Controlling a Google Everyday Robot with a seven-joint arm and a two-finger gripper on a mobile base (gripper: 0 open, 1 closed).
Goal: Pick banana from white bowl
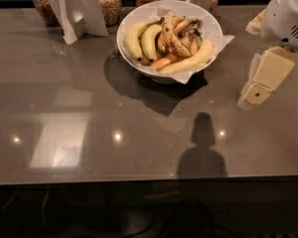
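Note:
The white bowl [211, 25], lined with white paper, stands at the back middle of the grey table. In it, the overripe banana [173, 36] with dark brown mottling lies on top, across the middle of the pile. Two smooth yellow-green bananas [141, 40] lie to its left. A pale yellow banana [189, 63] and an orange-brown one [164, 62] lie at the front. My gripper [260, 82], cream-coloured under the white arm [287, 15], hangs over the table to the right of the bowl, apart from it and holding nothing that I can see.
Glass jars of grains [108, 3] and a white folded card stand [75, 10] stand along the back edge, left of the bowl. The table's front edge [139, 180] runs across the lower part of the view.

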